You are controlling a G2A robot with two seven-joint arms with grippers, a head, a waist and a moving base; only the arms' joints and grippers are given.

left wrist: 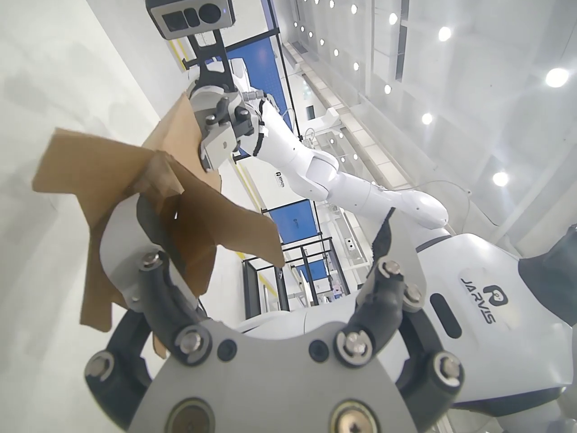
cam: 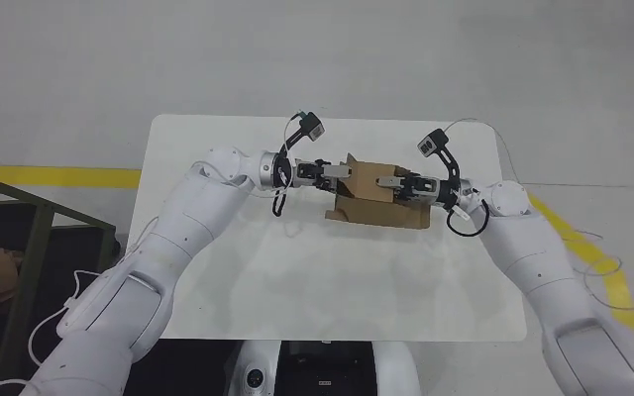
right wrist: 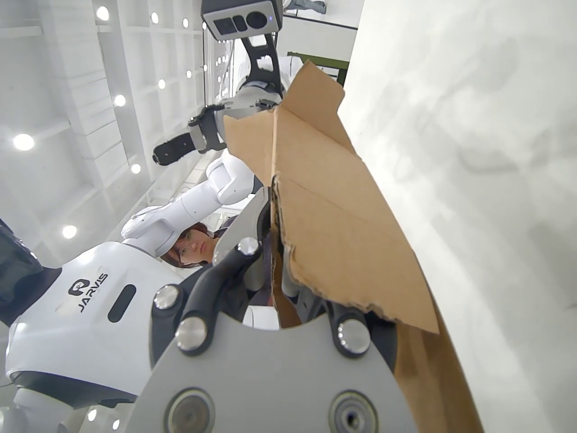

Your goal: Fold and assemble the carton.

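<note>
A brown carton (cam: 381,196) with loose flaps is held above the middle of the white table (cam: 297,287), between both arms. My left gripper (cam: 340,172) is at the carton's left end and stands open. In the left wrist view one finger (left wrist: 130,236) lies under a carton flap (left wrist: 194,214) and the other finger (left wrist: 391,245) is free in the air. My right gripper (cam: 401,186) is at the carton's right side, shut on a carton wall (right wrist: 333,209) whose edge runs between its fingers (right wrist: 252,227). The second finger is hidden by cardboard.
The table (right wrist: 473,137) has bare room in front of and behind the carton. A dark green frame (cam: 40,233) stands on the floor left of the table. A yellow floor line (cam: 69,176) runs behind it.
</note>
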